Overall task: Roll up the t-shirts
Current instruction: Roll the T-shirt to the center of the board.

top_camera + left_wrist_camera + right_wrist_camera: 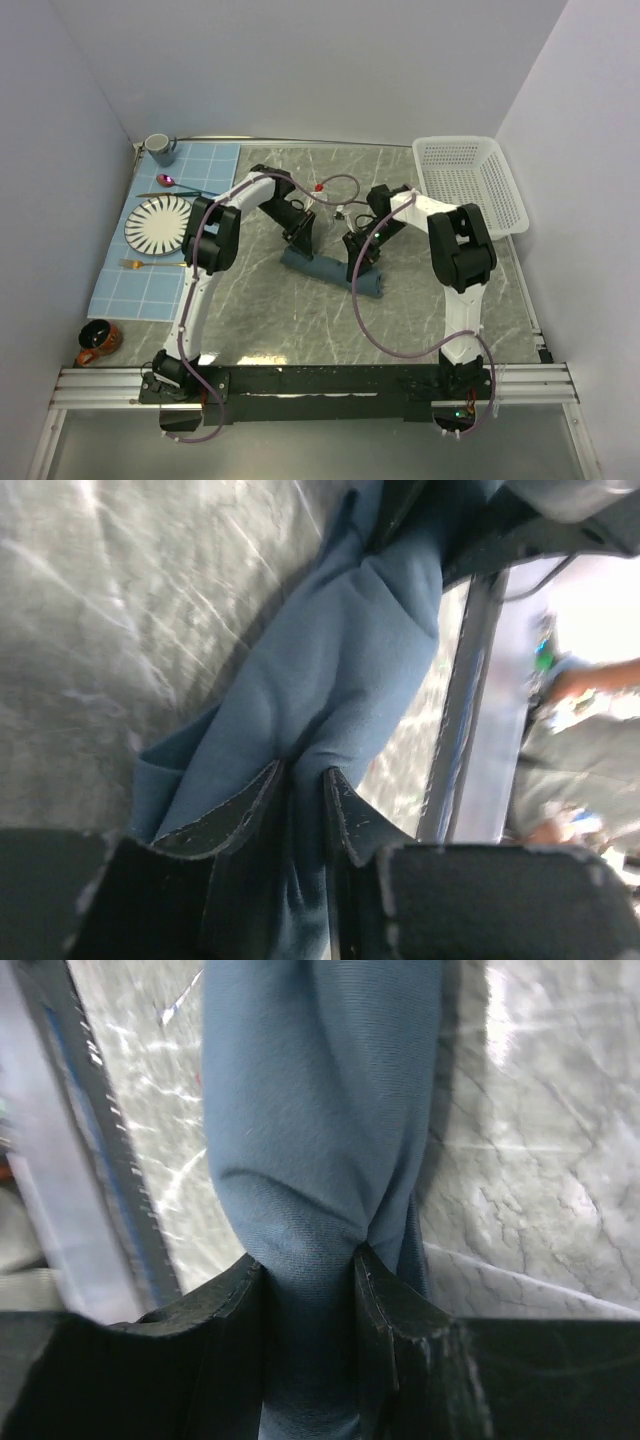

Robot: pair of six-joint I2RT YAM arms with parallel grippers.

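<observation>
The slate-blue t-shirt (332,271) lies rolled into a long bundle on the marble table, between the two arms. My left gripper (301,240) is at its left end and is shut on a fold of the cloth (330,670). My right gripper (362,258) is at its right end, shut on the bunched cloth (315,1120). In both wrist views the cloth is pinched between the dark fingertips (245,805) (375,1290).
A white mesh basket (470,182) stands at the back right. At the left a checked blue placemat (165,230) carries a striped plate (158,222), a grey mug (160,149), a spoon (168,181) and a fork (150,264). A brown mug (98,342) stands at the front left.
</observation>
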